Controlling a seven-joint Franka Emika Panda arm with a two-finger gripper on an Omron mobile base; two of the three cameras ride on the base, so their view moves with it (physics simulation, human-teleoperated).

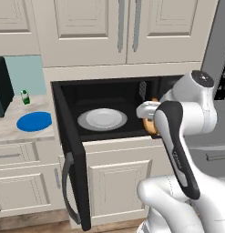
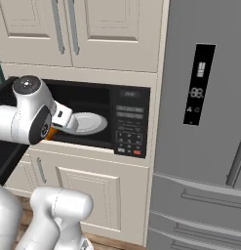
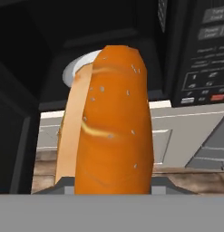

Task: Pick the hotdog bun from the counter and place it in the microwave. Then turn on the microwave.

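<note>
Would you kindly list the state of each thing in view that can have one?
Microwave: door swung open.
Plate: inside the microwave, bare.
Bun: held in the gripper, in front of the opening.
Gripper: shut on the bun.
Blue plate: bare, on the counter.

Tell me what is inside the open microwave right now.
Inside the microwave a white round plate lies bare. The hotdog bun, held in the gripper, is at the opening, not on the plate. The arm covers the cavity's right end.
</note>
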